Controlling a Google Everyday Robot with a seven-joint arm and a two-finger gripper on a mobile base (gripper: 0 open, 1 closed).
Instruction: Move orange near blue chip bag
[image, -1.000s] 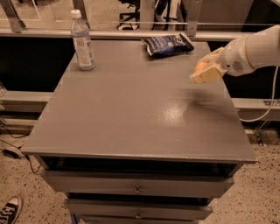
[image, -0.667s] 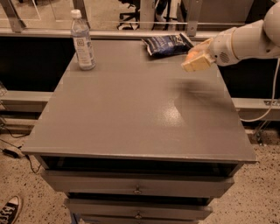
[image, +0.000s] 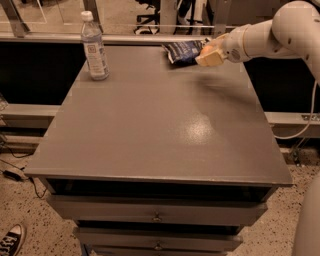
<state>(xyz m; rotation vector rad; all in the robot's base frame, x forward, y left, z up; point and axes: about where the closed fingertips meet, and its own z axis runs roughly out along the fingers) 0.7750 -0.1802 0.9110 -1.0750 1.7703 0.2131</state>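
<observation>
The blue chip bag (image: 181, 52) lies flat at the far edge of the grey table (image: 160, 130), right of the middle. My gripper (image: 208, 56) reaches in from the right on a white arm and hovers at the bag's right end, just above the table top. It is shut on the orange (image: 205, 49), of which only a small bright-orange patch shows between the pale fingers (image: 214, 58).
A clear plastic water bottle (image: 94, 47) stands upright at the far left corner. The table has drawers (image: 157, 216) below its front edge. A glass barrier and chair legs lie behind it. A sneaker (image: 10, 240) is on the floor at lower left.
My gripper has moved left and towards the far edge with the orange, from the right side of the table to the right end of the chip bag.
</observation>
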